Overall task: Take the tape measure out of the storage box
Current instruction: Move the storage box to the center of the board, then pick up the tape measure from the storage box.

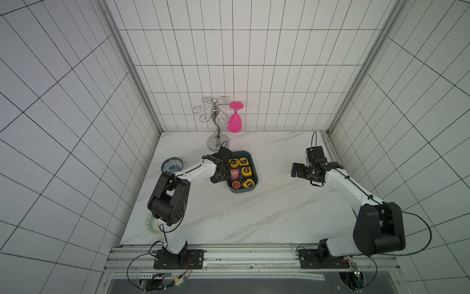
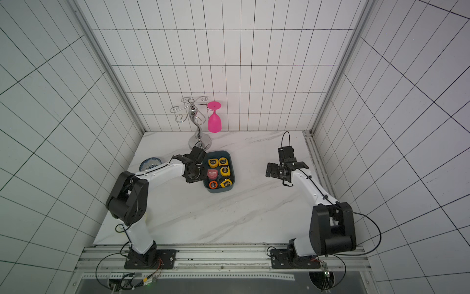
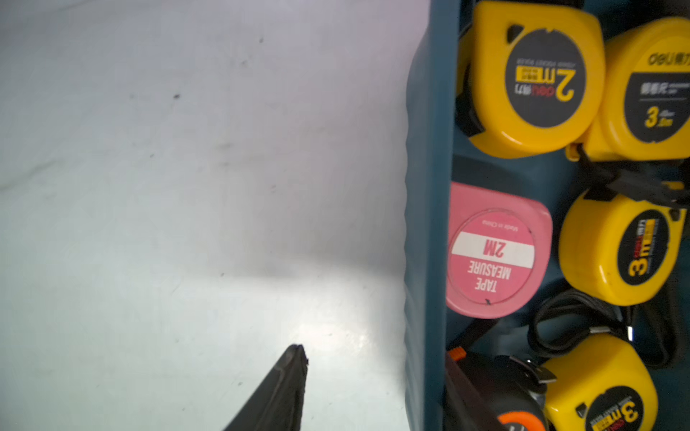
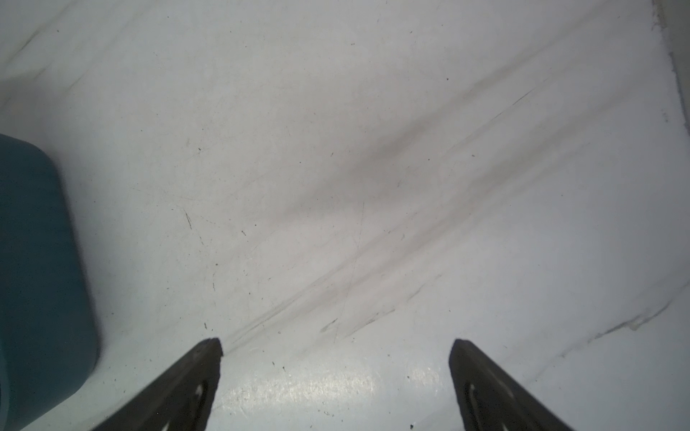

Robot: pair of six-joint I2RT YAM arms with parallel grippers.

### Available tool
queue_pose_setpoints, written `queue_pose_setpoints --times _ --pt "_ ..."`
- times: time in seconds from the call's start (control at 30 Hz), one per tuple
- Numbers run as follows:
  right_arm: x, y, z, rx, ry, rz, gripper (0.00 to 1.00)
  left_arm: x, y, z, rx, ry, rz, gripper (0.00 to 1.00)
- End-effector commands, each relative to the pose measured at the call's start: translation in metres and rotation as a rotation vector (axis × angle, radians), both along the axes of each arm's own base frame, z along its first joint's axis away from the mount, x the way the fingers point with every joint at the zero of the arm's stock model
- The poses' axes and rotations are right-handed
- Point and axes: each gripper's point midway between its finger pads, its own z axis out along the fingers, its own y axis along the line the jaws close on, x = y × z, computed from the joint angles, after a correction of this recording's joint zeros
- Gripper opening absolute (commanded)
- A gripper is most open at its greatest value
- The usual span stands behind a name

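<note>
left claw [image 1: 218, 176] half open beside storage box [image 3: 425, 224] | right claw [image 4: 336, 345] spread over table [image 4: 336, 149]

Both top views high, looking down on table [image 1: 254, 216]. Wrist views close, downward; share storage box [image 3: 425, 224].

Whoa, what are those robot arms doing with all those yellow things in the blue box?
Six tape measures lie in the storage box: four yellow, a pink one, a black-and-orange one. One must come out; none has yet. The left gripper is half open at the box's edge, one finger outside the wall; it pinches nothing. The right gripper hangs open over the table.
</note>
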Motion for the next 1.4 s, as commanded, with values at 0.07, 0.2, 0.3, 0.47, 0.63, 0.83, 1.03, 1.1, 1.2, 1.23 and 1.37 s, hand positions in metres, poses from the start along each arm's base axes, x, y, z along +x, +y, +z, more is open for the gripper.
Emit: queue_pose_setpoints --times 0.07,0.2,0.3,0.47,0.63,0.83,1.03,1.1,1.2,1.23,1.37 --pt "0.005 0.009 0.009 0.024 0.002 0.022 0.99 -0.039 0.041 -0.001 0.094 0.059 0.038 0.52" --pt "0.005 0.011 0.010 0.036 0.004 0.026 0.99 -0.060 0.061 0.000 0.119 0.078 0.060 0.51" --pt "0.006 0.014 0.011 0.048 0.004 0.029 0.99 -0.072 0.075 0.002 0.141 0.098 0.081 0.50" --pt "0.006 0.021 0.011 0.063 0.016 0.052 0.99 -0.081 0.096 0.007 0.162 0.111 0.124 0.52" --pt "0.003 0.035 0.013 0.083 0.026 0.100 0.99 -0.072 0.082 0.038 0.103 0.022 0.086 0.70" --pt "-0.001 0.047 0.009 0.089 0.048 0.135 0.99 -0.062 0.033 0.078 0.038 -0.056 -0.055 0.83" --pt "-0.002 0.050 0.002 0.095 0.066 0.138 0.99 -0.050 0.007 0.068 0.000 -0.012 -0.105 0.87" --pt "-0.001 0.051 0.001 0.097 0.067 0.139 0.99 -0.044 0.005 0.062 0.017 0.004 -0.111 0.88" --pt "0.000 0.052 0.001 0.101 0.068 0.139 0.99 -0.034 0.006 0.051 0.050 0.032 -0.111 0.88" --pt "0.000 0.052 0.001 0.100 0.069 0.141 0.99 -0.031 0.005 0.047 0.050 0.040 -0.111 0.88" --pt "0.000 0.053 0.000 0.108 0.073 0.141 0.99 -0.025 0.012 0.036 0.068 0.064 -0.093 0.85"
